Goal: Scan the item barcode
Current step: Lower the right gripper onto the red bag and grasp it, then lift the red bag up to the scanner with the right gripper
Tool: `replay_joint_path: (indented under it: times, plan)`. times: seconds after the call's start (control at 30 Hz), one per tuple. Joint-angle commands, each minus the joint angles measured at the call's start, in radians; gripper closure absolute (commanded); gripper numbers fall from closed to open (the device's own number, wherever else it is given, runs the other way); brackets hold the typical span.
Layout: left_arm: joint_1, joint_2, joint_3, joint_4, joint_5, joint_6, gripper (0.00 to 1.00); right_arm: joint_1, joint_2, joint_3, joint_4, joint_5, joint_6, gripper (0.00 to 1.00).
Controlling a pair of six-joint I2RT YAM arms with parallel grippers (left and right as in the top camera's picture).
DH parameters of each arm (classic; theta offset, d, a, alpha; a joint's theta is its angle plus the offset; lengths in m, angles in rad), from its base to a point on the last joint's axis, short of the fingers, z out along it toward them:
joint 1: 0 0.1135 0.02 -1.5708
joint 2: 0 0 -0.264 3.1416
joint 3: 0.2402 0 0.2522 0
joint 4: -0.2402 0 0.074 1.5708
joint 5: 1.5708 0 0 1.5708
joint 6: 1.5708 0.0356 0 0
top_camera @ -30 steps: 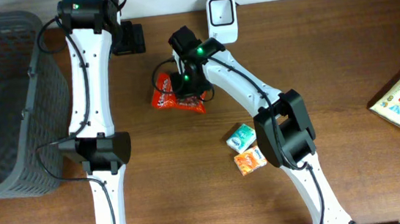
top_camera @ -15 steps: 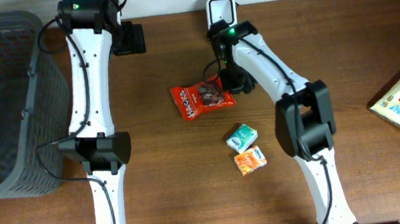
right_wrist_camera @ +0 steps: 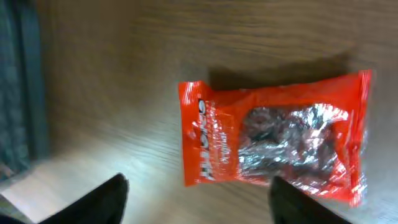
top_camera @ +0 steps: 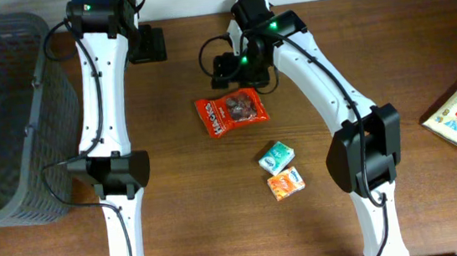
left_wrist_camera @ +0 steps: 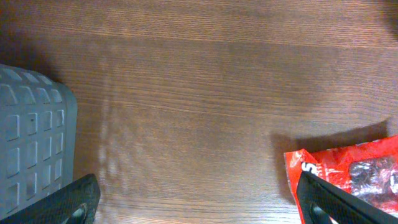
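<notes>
You have the wooden table [top_camera: 421, 34], with the grey basket [top_camera: 1, 125] at its left edge. Your left gripper [left_wrist_camera: 199, 202] hangs near the basket, fingers wide apart and empty. Your right gripper [right_wrist_camera: 199, 199] hovers over the red snack pouch [top_camera: 231, 112], fingers apart, clear of it. The pouch lies flat mid-table, near a green box [top_camera: 276, 156] and an orange box [top_camera: 286, 183].

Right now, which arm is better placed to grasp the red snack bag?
Right. The right gripper hangs open close to the red snack bag; the left gripper, also open, sits farther off.
</notes>
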Motion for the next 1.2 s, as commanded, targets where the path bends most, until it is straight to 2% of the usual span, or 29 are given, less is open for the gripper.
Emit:
replay_joint_path:
  times: [0.0, 0.07, 0.2, 0.33, 0.53, 0.67, 0.83, 1.0, 1.17]
  plan:
    - [0.007, 0.022, -0.004, -0.001, 0.006, -0.005, 0.01, 0.019, 0.000, -0.019, 0.002, 0.107, 0.427, 0.22]
    - [0.007, 0.022, -0.004, -0.001, 0.006, -0.005, 0.01, 0.061, 0.000, -0.054, 0.003, 0.273, 0.708, 0.22]
    - [0.007, 0.022, -0.004, -0.001, 0.006, -0.005, 0.01, 0.113, 0.010, -0.099, 0.008, 0.452, 0.949, 0.22]
    - [0.007, 0.022, -0.004, -0.001, 0.006, -0.005, 0.01, 0.119, 0.042, -0.122, 0.039, 0.444, 1.006, 0.22]
    - [0.007, 0.022, -0.004, -0.001, 0.006, -0.005, 0.01, 0.119, 0.108, -0.122, 0.056, 0.399, 1.012, 0.22]
    - [0.007, 0.022, -0.004, -0.001, 0.006, -0.005, 0.01, 0.119, 0.142, -0.122, 0.074, 0.389, 1.012, 0.28]
    - [0.007, 0.022, -0.004, -0.001, 0.006, -0.005, 0.01, 0.120, 0.158, -0.122, 0.073, 0.359, 1.012, 0.30]
    - [0.007, 0.022, -0.004, -0.001, 0.007, -0.005, 0.01, 0.123, 0.158, -0.122, 0.056, 0.311, 1.013, 0.35]
    - [0.007, 0.022, -0.004, -0.001, 0.007, -0.005, 0.01, 0.123, 0.158, -0.122, 0.053, 0.234, 1.061, 0.34]
